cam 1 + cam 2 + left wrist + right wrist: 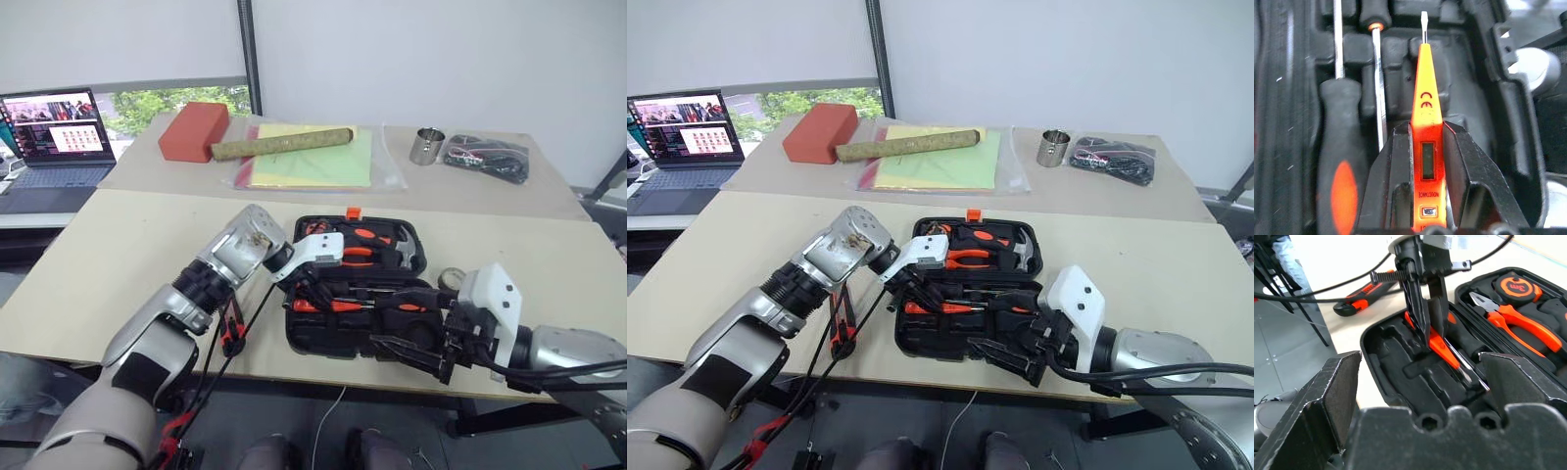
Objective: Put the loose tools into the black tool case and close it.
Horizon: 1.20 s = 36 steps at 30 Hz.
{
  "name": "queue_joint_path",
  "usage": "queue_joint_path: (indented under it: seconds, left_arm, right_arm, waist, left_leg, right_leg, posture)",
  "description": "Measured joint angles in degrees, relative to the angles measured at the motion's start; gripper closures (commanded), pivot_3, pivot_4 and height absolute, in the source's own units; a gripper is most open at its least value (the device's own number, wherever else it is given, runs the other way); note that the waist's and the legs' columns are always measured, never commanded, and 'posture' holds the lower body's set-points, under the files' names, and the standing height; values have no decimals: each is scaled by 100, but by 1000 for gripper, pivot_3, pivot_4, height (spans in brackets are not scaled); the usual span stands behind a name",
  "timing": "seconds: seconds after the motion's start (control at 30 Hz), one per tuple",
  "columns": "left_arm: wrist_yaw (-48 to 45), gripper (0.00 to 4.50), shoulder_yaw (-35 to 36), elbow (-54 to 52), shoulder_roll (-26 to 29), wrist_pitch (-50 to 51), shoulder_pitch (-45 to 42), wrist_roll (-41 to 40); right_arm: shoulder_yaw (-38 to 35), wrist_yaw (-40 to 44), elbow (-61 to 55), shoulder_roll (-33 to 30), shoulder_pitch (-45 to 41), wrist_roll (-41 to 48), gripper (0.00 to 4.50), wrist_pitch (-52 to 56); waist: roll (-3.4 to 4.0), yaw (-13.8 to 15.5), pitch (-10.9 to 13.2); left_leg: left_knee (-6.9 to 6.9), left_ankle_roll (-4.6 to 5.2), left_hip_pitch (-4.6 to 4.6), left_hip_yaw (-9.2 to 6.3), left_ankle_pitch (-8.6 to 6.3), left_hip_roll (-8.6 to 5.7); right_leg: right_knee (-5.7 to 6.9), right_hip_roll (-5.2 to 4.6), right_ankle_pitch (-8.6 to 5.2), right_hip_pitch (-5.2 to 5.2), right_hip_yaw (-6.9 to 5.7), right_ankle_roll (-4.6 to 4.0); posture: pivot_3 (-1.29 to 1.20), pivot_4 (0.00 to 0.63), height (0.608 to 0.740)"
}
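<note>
Right now the black tool case (358, 294) lies open at the near edge of the beige table (127, 255), pliers (1520, 323), hammer (402, 250) and tape measure (1513, 284) seated in its far half. Over its near half the left gripper (1425, 308) pinches the orange tester (1426, 142), blade tip towards the moulded slots, beside two seated screwdrivers (1339, 161). At the case's right near corner the right gripper (416, 352) hovers, jaws spread wide and empty. Left of the case the folding utility knife (232, 328) lies on the table edge. Across the far table sit a red block (193, 130), a roll (284, 143) on yellow sheets, a metal cup (426, 146), bagged cables (487, 157), and a laptop (59, 137) at left.
</note>
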Motion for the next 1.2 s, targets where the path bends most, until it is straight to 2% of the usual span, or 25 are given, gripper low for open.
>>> queue_joint_path:
  seconds: [0.27,0.33,0.37,0.5,0.53,0.63,0.8,0.9,1.07,1.1,1.2]
  left_arm:
    - [19,4083,-110,71,-67,-87,0,244]
    - [18,3079,-109,87,-79,-162,0,279]
    - [23,2883,-111,89,-79,-170,0,311]
    - [-34,1487,-107,93,-82,-159,89,294]
    - [-38,1006,-40,69,-73,-130,100,257]
    - [-60,25,390,-207,192,59,168,-15]
    - [-275,25,1358,-792,678,231,529,-769]
    - [-93,785,1910,-767,601,200,854,-1120]
    - [444,2623,2416,-342,47,-40,1206,-1420]
    - [532,3121,2418,-259,-67,-158,1304,-1418]
    - [681,4230,2307,-18,-270,-503,1612,-1352]
  right_arm:
    - [6,-160,0,3,-1,0,0,-9]
    - [12,-174,0,8,-1,-2,0,-18]
    - [13,-176,0,9,-1,-3,0,-24]
    - [16,-178,1,40,0,-5,0,-47]
    - [20,-177,0,58,0,-5,0,-53]
    - [32,-172,0,75,31,-4,0,-72]
    - [16,-123,4,78,163,3,0,-89]
    - [7,-96,18,78,185,0,0,-109]
    - [16,-76,106,79,154,-16,0,-156]
    - [18,-74,136,79,140,-21,0,-161]
    - [28,-65,221,79,129,-32,0,-163]
  waist:
    - [0,-11,-1]
    - [0,-9,-1]
    - [0,-8,-1]
    - [0,-7,0]
    - [0,6,0]
    - [0,11,0]
    - [2,-12,-1]
    - [2,2,-2]
    - [2,44,-1]
    - [2,44,-1]
    - [1,36,-1]
  left_leg:
    - [2,6,5,3,-4,0]
    - [5,6,5,3,-4,3]
    - [7,6,5,3,-4,3]
    - [8,7,0,3,-4,3]
    - [10,7,-1,2,-4,2]
    - [14,7,-11,2,-4,3]
    - [12,6,-9,0,-4,2]
    - [14,5,-4,-1,-3,-4]
    - [16,5,8,1,-3,-12]
    - [15,5,9,2,-4,-12]
    - [14,4,7,4,-4,-10]
  right_leg:
    - [0,15,12,3,5,-15]
    - [0,7,12,4,7,-13]
    - [0,4,11,4,7,-10]
    - [-1,4,11,1,6,-8]
    - [0,4,14,1,4,-12]
    - [-2,-2,17,-7,6,-11]
    - [-2,6,16,-6,-1,-12]
    - [-4,12,19,4,-4,-8]
    - [-8,7,22,19,1,6]
    - [-10,7,23,19,2,6]
    - [-8,14,26,13,2,1]
  posture:
    - [0,150,740]
    - [0,150,740]
    - [0,150,740]
    - [0,150,740]
    - [0,150,740]
    - [0,150,740]
    - [0,150,740]
    - [0,150,740]
    - [0,150,740]
    - [0,150,740]
    - [0,150,740]
